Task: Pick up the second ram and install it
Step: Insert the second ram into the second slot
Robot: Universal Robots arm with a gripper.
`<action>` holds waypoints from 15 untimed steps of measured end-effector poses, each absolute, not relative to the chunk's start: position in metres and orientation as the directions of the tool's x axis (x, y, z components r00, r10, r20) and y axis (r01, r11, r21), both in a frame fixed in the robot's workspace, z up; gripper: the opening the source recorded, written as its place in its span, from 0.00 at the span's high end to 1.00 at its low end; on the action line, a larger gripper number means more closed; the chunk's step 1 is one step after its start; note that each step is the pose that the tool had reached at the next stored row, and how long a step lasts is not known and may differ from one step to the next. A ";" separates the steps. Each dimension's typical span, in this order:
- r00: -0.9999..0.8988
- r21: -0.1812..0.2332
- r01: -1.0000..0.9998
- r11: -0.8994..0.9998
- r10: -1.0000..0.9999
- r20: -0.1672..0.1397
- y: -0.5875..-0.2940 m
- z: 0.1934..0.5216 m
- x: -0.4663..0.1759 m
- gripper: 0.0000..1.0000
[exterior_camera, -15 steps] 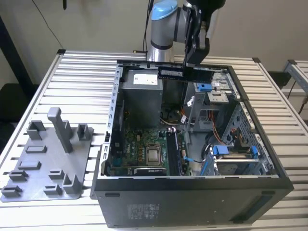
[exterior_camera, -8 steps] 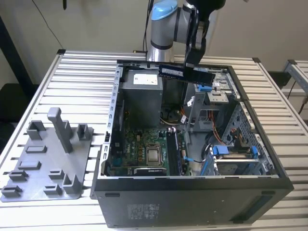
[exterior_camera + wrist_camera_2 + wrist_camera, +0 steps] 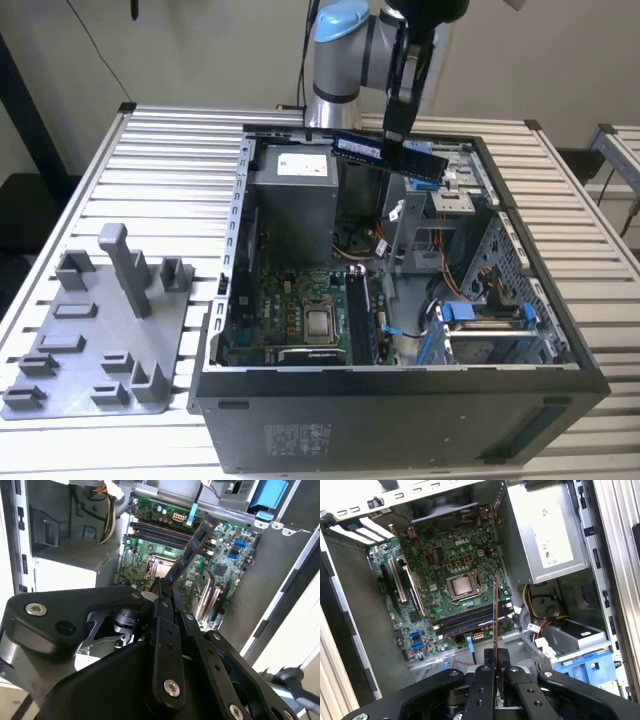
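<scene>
The second ram (image 3: pixel 358 148), a long dark circuit-board stick with a pale label, hangs level above the back of the open computer case (image 3: pixel 400 400). My gripper (image 3: pixel 395 125) is shut on its middle from above. In the second wrist view the ram (image 3: pixel 197 542) sticks out from the gripper (image 3: pixel 167 592) over the green motherboard (image 3: pixel 220 565). In the first wrist view the ram (image 3: pixel 496 605) appears edge-on, held by the gripper (image 3: pixel 496 655) well above the dark memory slots (image 3: pixel 472 619) beside the processor (image 3: pixel 462 586).
A grey power supply (image 3: pixel 292 200) fills the case's back corner on the exterior view's left. A blue drive bay (image 3: pixel 485 315) and loose cables (image 3: pixel 440 290) sit on the exterior view's right. A grey holder tray (image 3: pixel 100 340) with upright posts lies outside the case on the slatted table (image 3: pixel 170 170).
</scene>
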State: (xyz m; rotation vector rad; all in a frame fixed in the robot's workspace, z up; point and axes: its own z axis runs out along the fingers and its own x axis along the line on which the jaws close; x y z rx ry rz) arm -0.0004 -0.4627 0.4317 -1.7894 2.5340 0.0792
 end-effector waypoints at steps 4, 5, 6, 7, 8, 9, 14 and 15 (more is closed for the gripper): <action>-0.368 0.019 -0.930 0.367 -0.928 -0.061 -0.463 0.431 0.000 0.86; -0.374 0.020 -0.927 0.374 -0.925 -0.061 -0.463 0.431 0.000 0.86; -0.379 0.019 -0.925 0.379 -0.923 -0.061 -0.463 0.431 0.000 0.86; -0.383 0.019 -0.924 0.383 -0.922 -0.061 -0.463 0.431 0.000 0.86; -0.387 0.019 -0.922 0.387 -0.920 -0.061 -0.463 0.431 0.000 0.86; -0.391 0.019 -0.920 0.390 -0.918 -0.061 -0.463 0.431 0.000 0.86; -0.436 0.019 -0.900 0.435 -0.898 -0.061 -0.463 0.430 0.000 0.86; -0.452 0.019 -0.892 0.452 -0.890 -0.061 -0.463 0.430 0.000 0.86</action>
